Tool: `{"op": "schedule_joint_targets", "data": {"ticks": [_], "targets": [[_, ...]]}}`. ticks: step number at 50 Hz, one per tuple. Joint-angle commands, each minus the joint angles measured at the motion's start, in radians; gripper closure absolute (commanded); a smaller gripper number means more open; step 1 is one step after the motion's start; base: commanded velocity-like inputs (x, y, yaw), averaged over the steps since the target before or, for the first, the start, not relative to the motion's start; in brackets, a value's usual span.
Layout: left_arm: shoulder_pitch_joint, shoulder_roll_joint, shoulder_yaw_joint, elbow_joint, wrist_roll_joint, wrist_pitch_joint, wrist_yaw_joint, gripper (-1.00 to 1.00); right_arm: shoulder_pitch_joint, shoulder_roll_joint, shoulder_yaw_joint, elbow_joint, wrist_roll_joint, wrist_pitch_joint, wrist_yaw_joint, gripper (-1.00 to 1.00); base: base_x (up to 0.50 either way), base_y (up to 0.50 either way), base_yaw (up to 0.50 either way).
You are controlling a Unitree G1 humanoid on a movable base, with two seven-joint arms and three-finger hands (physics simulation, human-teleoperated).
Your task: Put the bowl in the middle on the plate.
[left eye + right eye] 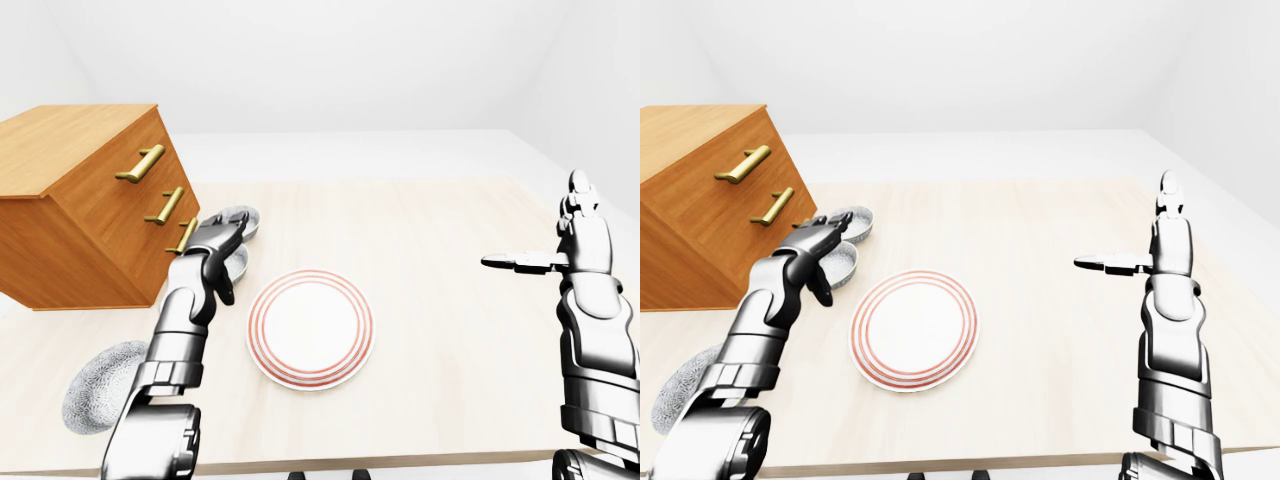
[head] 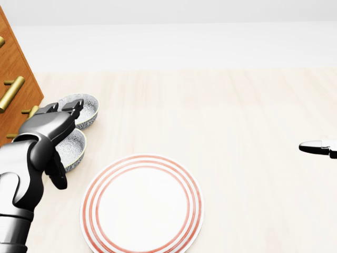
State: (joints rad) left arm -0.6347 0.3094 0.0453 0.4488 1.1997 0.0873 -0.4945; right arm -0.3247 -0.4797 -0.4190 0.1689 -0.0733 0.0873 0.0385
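Observation:
Three patterned grey bowls lie in a row at the table's left. The top bowl (image 2: 88, 112) is by the cabinet, the middle bowl (image 2: 73, 148) is just below it, and the third bowl (image 1: 100, 388) lies at the lower left of the left-eye view. A white plate with red rings (image 2: 142, 203) sits right of and below the middle bowl. My left hand (image 2: 60, 132) hovers over the middle bowl's left part, fingers open, thumb hanging down beside its rim. It hides part of that bowl. My right hand (image 2: 316, 146) is held flat and open far to the right, holding nothing.
A wooden drawer cabinet (image 1: 80, 210) with brass handles stands at the left, close beside the bowls and my left arm. The light wooden table (image 2: 237, 105) stretches to the right of the plate. Its near edge shows at the bottom of the eye views.

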Motion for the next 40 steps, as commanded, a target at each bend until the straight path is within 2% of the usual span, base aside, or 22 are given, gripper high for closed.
{"op": "schedule_joint_targets", "data": {"ticks": [1,40], "targets": [[-0.023,0.001,-0.016,0.103,0.027,0.000,0.063,-1.00,0.002,0.002,-0.002,-0.008,-0.002,0.000,0.001,-1.00,0.00,0.00,0.00],[-0.030,0.006,-0.032,0.229,0.041,0.000,0.132,-1.00,0.003,0.004,-0.003,-0.018,-0.003,0.000,0.005,-1.00,0.00,0.00,0.00]]}}
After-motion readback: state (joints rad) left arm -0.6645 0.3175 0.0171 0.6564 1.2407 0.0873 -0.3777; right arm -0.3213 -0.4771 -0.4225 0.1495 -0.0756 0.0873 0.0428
